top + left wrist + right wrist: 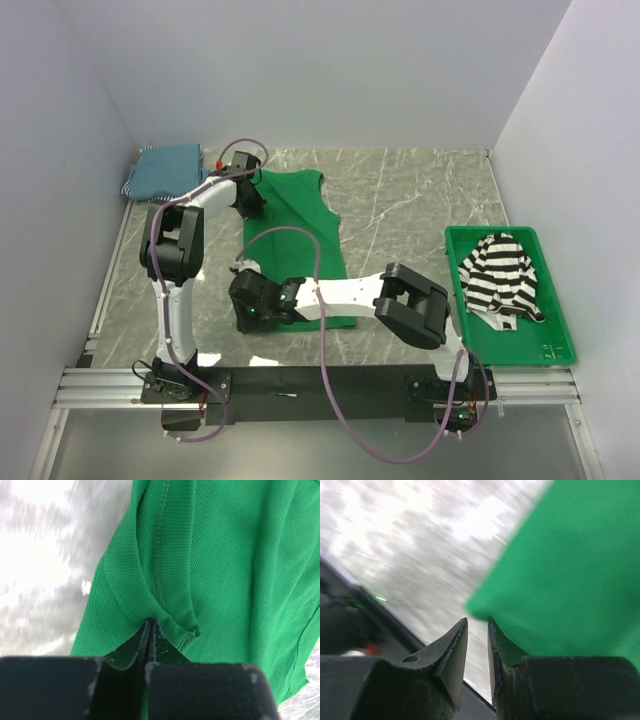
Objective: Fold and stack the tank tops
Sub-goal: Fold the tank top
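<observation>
L arm (205, 195) out, jaws pinched, R arm (345, 292) low, jaws apart

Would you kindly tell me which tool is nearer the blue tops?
Left. The left tool is just right of the blue tops, pinching the green top's strap; the right tool is farther, at its near corner.

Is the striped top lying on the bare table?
No, the striped top lies inside the green tray at the right.

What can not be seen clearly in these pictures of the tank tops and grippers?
Right wrist view, blurred: whether the right gripper grips the green tank top.
Top view: where the left gripper pinches, hidden by its own body.
Top view: how many teal tops, too small.
</observation>
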`<state>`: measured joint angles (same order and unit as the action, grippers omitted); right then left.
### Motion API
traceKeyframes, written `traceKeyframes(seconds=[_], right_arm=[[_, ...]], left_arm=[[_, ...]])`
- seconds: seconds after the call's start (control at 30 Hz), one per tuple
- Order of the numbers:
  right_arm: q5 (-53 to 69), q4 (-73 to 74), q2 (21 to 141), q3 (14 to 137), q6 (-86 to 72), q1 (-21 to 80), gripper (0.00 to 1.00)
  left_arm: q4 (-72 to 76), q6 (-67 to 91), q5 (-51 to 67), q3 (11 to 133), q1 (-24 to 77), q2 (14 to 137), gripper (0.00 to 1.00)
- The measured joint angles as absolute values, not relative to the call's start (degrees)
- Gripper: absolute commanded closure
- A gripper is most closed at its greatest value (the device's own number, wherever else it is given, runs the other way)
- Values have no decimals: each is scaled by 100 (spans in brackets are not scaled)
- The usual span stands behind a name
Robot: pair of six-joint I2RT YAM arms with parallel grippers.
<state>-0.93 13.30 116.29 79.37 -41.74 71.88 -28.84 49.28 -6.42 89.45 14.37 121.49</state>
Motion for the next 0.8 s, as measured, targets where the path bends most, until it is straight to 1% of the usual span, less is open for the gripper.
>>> traceKeyframes(seconds=[0.1,0.13,0.2,0.23,0.27,0.3,0.43,0.53,0.63,0.67,0.7,0.73,0.8], right_arm=[[23,993,11767,8239,-4189,7179,69],[60,856,11784,8311,-4189,7164,67],[110,602,11780,8370,-4169,7146,66],[113,475,11778,8383,-4139,7135,64],[110,399,11769,8383,-4108,7126,63],[110,362,11740,8372,-4069,7109,62],[67,311,11166,7859,-3929,6923,58],[23,432,10390,7426,-3885,6536,57],[32,567,9459,7083,-3868,5743,56],[16,604,9255,7048,-3850,5454,56],[3,633,9096,7039,-3828,5129,57],[1,663,8995,7052,-3778,4746,57],[-102,784,9008,7142,-3662,4093,57]], left_arm=[[-2987,4619,-379,9417,1284,12451,85],[-3035,4506,-292,9614,1236,12560,77],[-3109,4313,-172,9902,1179,12720,70],[-3133,4235,-123,10001,1155,12755,63],[-3179,4119,-69,10090,1131,12776,58],[-3221,4049,-14,10156,1118,12776,51],[-3264,3835,161,10355,1100,12680,38],[-3264,3806,333,10383,1103,12394,36],[-3199,3848,434,10326,1125,11946,39],[-3162,3872,445,10250,1144,11764,41],[-3057,3909,447,10088,1179,11528,46],[-3011,3988,438,9915,1240,11295,47],[-2845,4108,338,9502,1448,10868,54]])
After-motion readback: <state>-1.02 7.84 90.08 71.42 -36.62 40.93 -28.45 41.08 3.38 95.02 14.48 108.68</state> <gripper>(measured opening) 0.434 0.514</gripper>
